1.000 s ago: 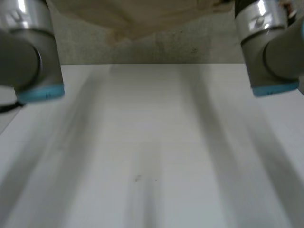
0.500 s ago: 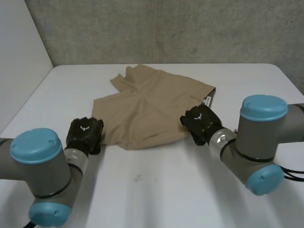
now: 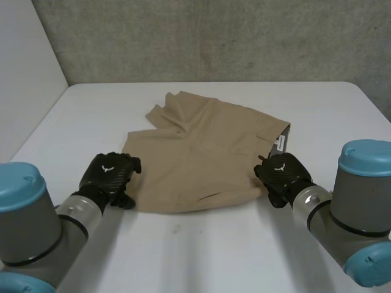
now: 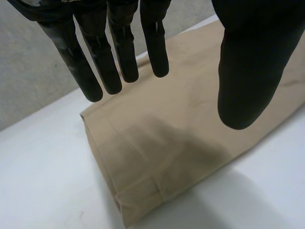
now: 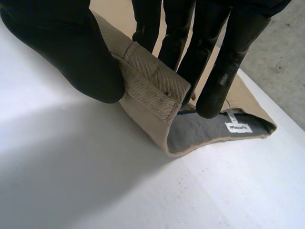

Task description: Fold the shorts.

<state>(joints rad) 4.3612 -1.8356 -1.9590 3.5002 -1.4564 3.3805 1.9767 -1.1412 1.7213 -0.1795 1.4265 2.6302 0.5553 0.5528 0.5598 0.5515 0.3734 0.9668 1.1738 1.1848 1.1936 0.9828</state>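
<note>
Head view is showing the shorts (image 3: 204,152) lying flat in the middle of the bench (image 3: 201,256), their length running from my left hand (image 3: 109,174) across to my right hand (image 3: 281,174). My right fingers (image 5: 224,71) are pinching the waistband corner (image 5: 152,81) against the thumb. My left fingers (image 4: 119,52) are hanging straight and spread over the leg hem (image 4: 138,191), gripping nothing.
</note>
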